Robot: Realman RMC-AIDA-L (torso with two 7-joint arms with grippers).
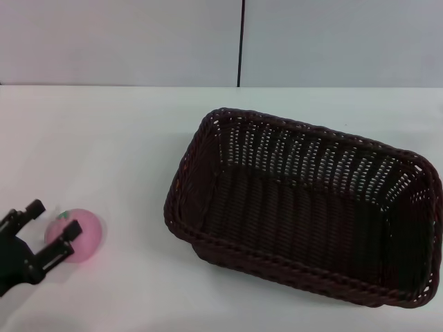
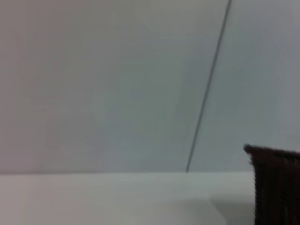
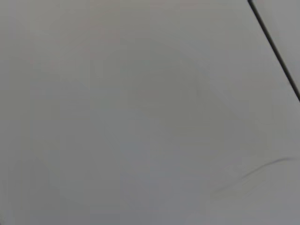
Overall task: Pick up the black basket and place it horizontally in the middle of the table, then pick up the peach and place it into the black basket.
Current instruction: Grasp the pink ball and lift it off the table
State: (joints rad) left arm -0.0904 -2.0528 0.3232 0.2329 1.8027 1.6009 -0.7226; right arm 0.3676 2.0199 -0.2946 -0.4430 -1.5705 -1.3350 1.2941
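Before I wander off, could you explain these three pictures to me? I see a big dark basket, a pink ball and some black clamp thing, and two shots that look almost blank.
This is a two-armed robot with a camera on its head and one on each wrist. The head view looks down at a white table. On it stands a black basket, woven and with nothing inside, toward the robot's right. Toward its left lies a small pink peach. The black clamp is the left gripper, open, with its fingers around the peach; I cannot tell whether they touch it yet. The left wrist view looks across the table toward the wall and catches only a corner of the basket. The right wrist view shows just a plain pale surface; the right arm itself appears nowhere.
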